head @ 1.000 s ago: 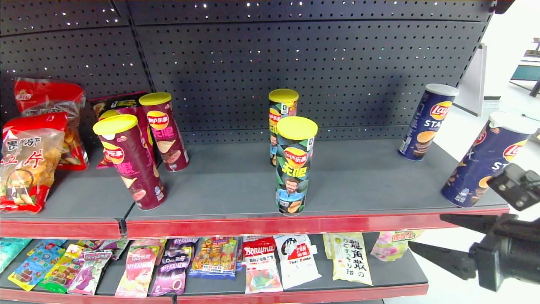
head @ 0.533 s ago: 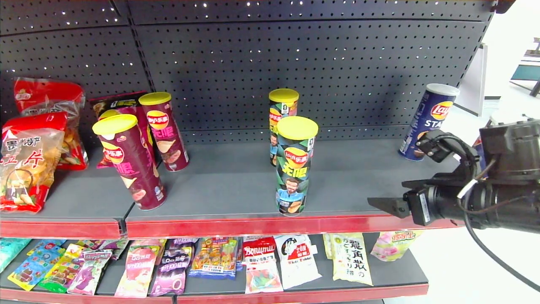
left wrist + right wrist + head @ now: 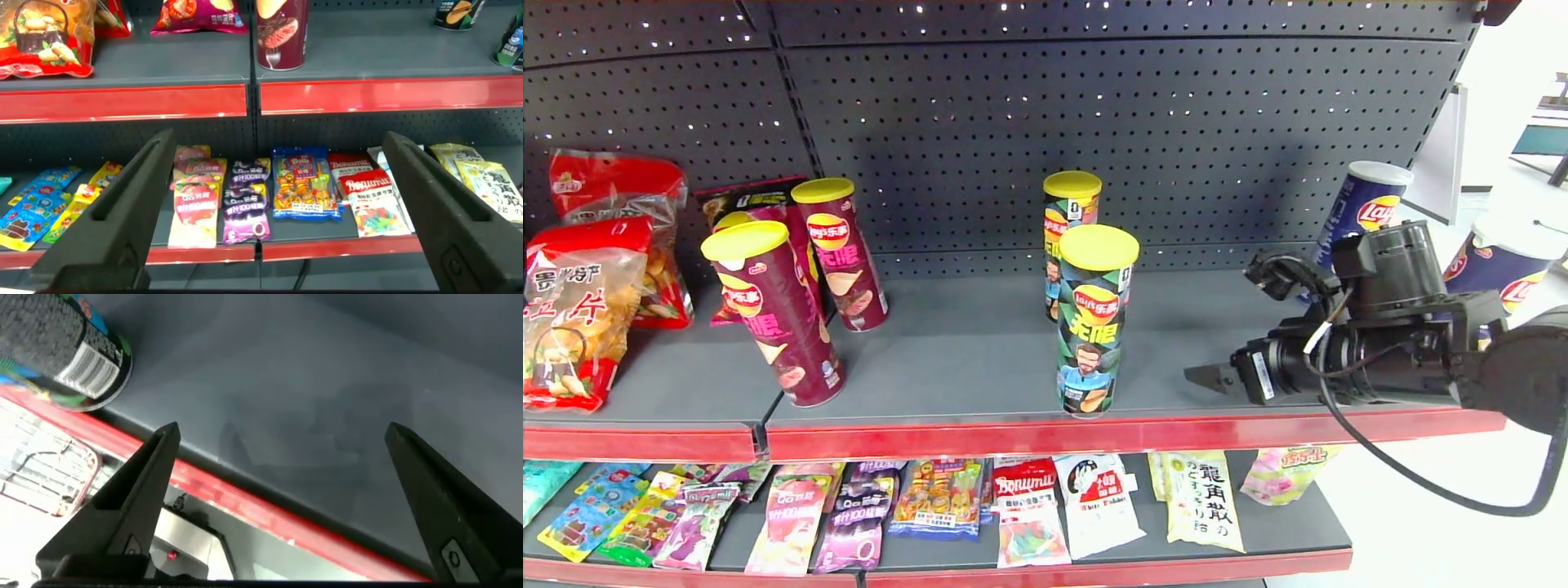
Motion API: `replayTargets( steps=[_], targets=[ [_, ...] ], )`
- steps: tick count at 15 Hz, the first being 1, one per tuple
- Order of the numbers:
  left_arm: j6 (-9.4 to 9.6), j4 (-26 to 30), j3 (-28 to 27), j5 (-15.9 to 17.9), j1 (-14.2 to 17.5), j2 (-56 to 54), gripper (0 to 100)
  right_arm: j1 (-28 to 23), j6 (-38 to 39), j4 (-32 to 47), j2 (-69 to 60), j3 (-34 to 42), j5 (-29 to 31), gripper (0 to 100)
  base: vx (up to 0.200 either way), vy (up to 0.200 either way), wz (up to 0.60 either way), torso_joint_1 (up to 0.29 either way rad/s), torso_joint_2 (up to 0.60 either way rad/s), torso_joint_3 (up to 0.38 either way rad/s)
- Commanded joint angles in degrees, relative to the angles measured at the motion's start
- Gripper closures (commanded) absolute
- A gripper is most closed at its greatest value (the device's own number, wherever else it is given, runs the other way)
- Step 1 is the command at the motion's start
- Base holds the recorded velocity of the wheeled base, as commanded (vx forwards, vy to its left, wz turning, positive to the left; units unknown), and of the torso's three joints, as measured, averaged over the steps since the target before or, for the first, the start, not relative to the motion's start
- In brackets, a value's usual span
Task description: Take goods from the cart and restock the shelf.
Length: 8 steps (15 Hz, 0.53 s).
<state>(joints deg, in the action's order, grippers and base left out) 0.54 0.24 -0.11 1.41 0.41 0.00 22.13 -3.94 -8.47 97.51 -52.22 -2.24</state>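
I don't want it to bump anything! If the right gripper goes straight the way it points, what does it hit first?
Probably the front green can. The right gripper, fingers open, points along the shelf toward it. Depth is hard to judge, so it might pass just in front.

Open shelf board (image 3: 1176, 310) lies between the green cans (image 3: 1094, 327) and the blue cans (image 3: 1368, 200)

— Shelf (image 3: 980, 359)?
— Grey deck, red front lip. Two stand at my right end, navy, white-lidded: back can (image 3: 1368, 196) deep in, front can (image 3: 1507, 261) nearer the lip.
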Motion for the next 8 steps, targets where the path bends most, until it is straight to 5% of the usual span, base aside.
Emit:
replayTargets(
  steps=[1,8],
  targets=[
    [-0.01,0.02,0.02,-0.01,0.02,0.0,0,0.73,-0.02,0.03,3.03,-1.48,0.05,0,0.0,0.0,0.0,0.0,0.0,0.0],
    [-0.01,0.02,-0.07,-0.01,0.02,0.0,0,5.21,0.51,0.03,7.34,-4.29,1.54,0,0.0,0.0,0.0,0.0,0.0,0.0]
  ],
)
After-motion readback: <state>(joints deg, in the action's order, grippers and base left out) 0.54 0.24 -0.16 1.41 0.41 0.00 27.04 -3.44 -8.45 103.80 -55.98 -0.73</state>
